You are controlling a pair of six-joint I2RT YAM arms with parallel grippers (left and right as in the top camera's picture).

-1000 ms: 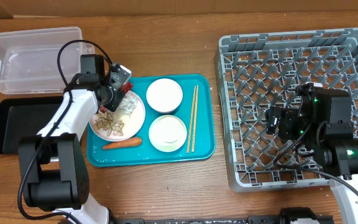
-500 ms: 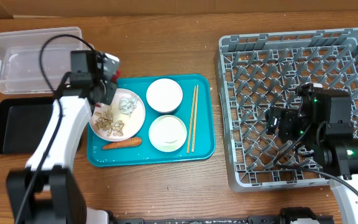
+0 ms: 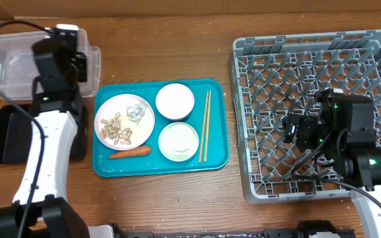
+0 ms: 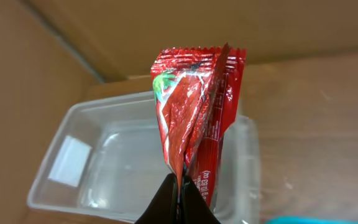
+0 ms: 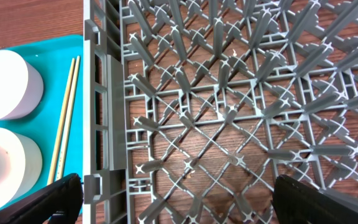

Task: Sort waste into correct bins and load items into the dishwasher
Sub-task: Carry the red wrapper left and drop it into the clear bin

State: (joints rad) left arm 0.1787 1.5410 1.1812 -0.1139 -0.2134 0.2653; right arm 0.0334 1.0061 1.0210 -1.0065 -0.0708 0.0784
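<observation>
Wooden surface [image 3: 177,198], cardboard wall behind.

Left end effector [image 4: 179,190] is clamped on the red snack wrapper's [image 4: 194,106] bottom edge. The wrapper stands upright above the right end of the clear tub [image 3: 8,63], not inside it yet.

Right end effector [image 5: 188,198] hovers over the dish rack [image 3: 242,132], fingers wide apart, holding nothing.

Risks:
- Only a thin edge is pinched. Light foil may cling to a pad on release, or flutter and land on the tub rim or the surface.
- Drop point looks close to the tub's right wall, so there's little margin. I'd shift further in before opening.
- The tub looks light. A low descent could shove it.

Containers:
- Clear tub: looks empty.
- Black tray [image 3: 8,135], just in front of the tub: partly hidden by the arm, and the visible part is bare.
- Teal tray [image 3: 218,132]:
  - plate [image 3: 114,104] with nut shells [image 3: 118,130] and crumpled scrap [image 3: 136,112]
  - carrot [image 3: 129,153] beside the plate
  - far cup [image 3: 174,100] and near cup [image 3: 178,141]
  - chopsticks [image 3: 205,125] along the right side
- Dish rack: nothing loaded.
</observation>
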